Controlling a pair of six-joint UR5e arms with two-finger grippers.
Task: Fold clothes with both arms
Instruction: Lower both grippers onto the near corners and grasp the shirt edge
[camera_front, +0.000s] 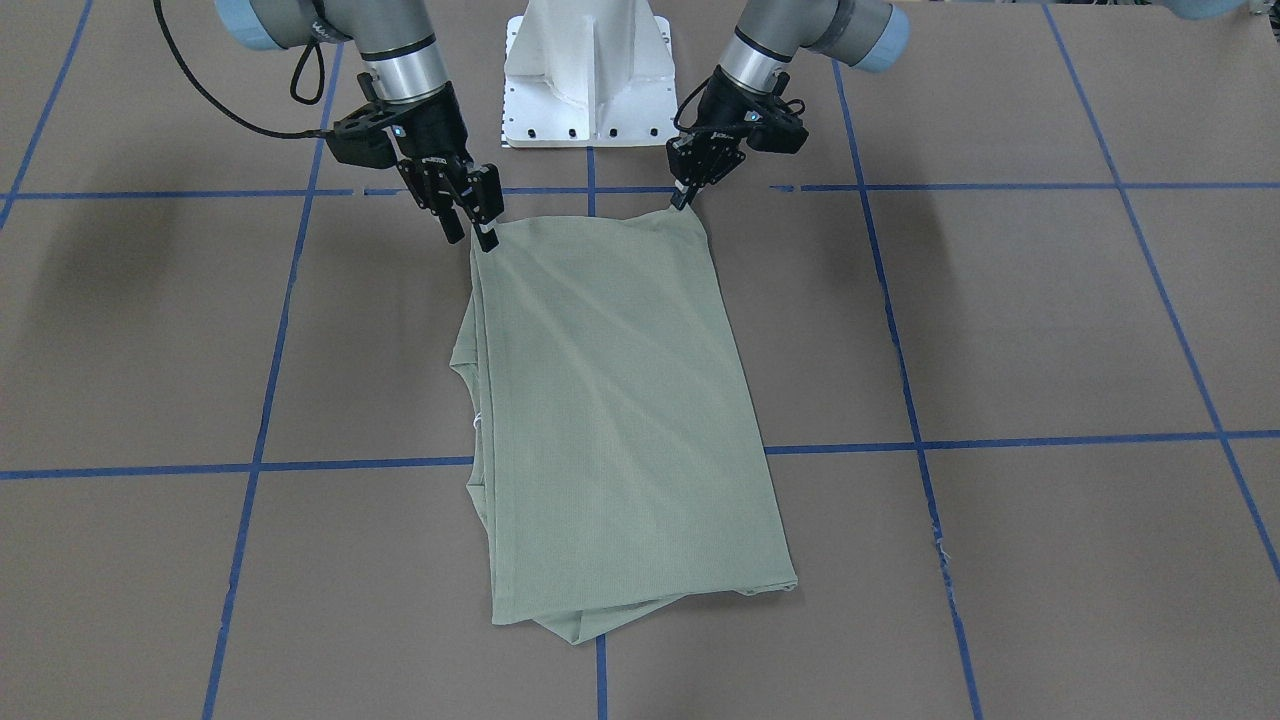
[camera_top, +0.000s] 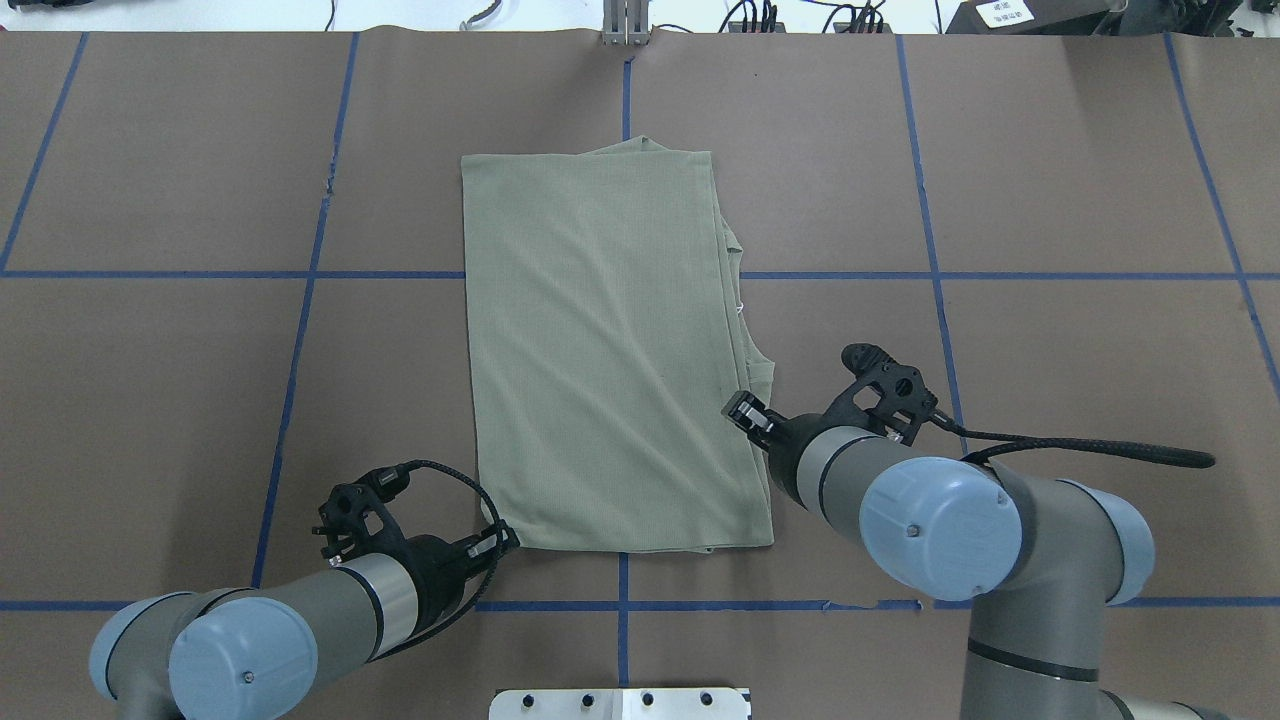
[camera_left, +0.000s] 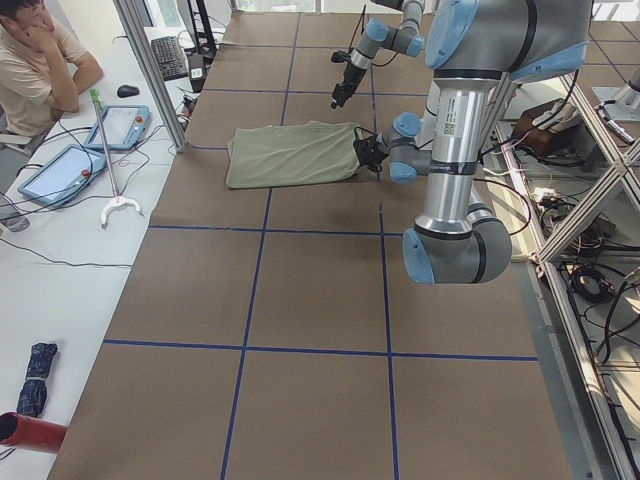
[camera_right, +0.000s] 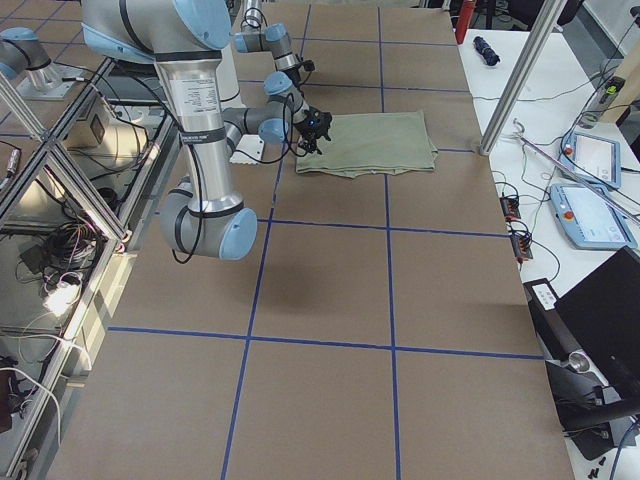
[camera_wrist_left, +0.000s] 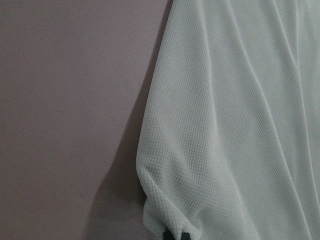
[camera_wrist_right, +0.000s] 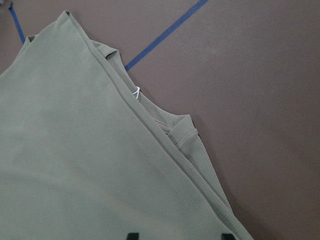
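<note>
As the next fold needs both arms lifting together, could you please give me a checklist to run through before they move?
1. Left gripper holds its corner of the shirt on the edge nearest the robot: ok, shut on the fabric.
2. Right gripper holds the other corner of that edge: not ok, its fingers stand apart at the corner.
3. Both grippers on the same short edge: ok.
4. Side edges flush: not ok, the neck and tag string poke out on the robot's right side.
5. Far end flush: not ok, a lower layer sticks out.
6. Right fingers straddle every layer: cannot tell.
</note>
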